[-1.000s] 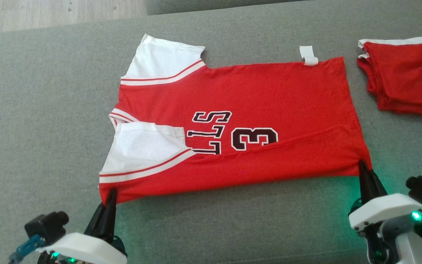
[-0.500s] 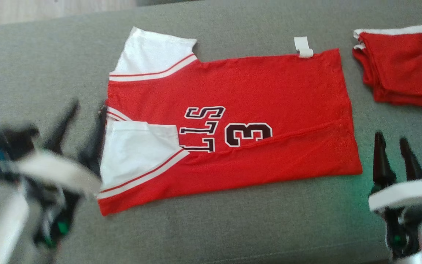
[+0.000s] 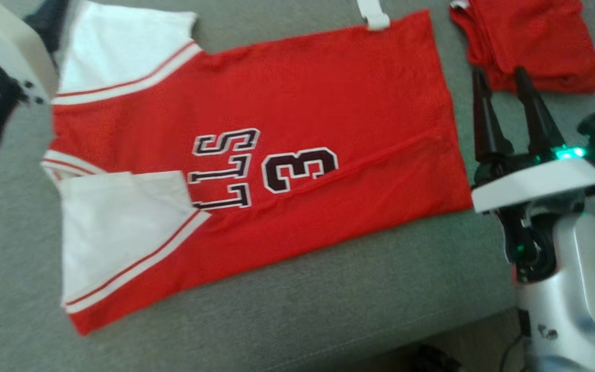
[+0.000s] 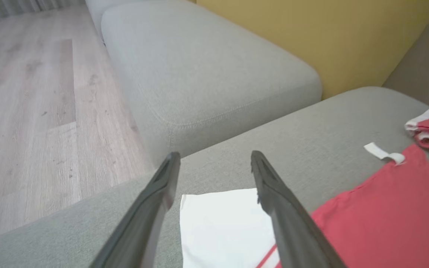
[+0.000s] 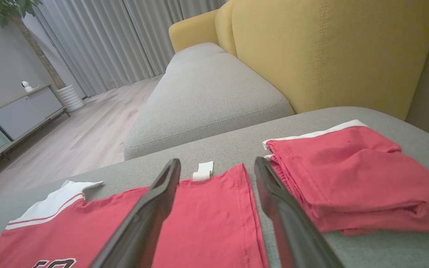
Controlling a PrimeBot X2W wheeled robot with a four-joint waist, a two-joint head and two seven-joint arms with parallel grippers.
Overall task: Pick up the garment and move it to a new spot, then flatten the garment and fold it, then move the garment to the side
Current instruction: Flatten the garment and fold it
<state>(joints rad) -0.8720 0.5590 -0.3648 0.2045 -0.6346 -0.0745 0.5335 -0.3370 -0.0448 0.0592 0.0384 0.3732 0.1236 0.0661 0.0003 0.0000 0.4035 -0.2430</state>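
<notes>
The garment (image 3: 328, 93) is a red jersey with white sleeves and dark lettering. It lies flat on the grey sofa cushion (image 3: 328, 310), with its near long edge folded over. My left gripper (image 4: 214, 154) is open above the far white sleeve (image 4: 222, 223), holding nothing; its white wrist housing (image 3: 3, 46) sits at the upper left of the head view. My right gripper (image 3: 499, 72) is open and empty just beyond the jersey's hem, between the jersey and a folded red garment (image 3: 530, 41). In the right wrist view, the open right gripper (image 5: 216, 160) points past the hem (image 5: 244, 208).
A white tag (image 3: 375, 18) sticks out from the jersey's far edge. A second grey cushion (image 4: 199, 67) and wood floor (image 4: 32, 111) lie beyond the sofa. The yellow backrest (image 5: 330, 48) rises behind. The cushion's front edge (image 3: 406, 346) runs near the bottom.
Both grippers opened and let go of the jersey's near edge. The left one rose to the far sleeve, the right one moved up beside the hem. The head camera shifted too.
</notes>
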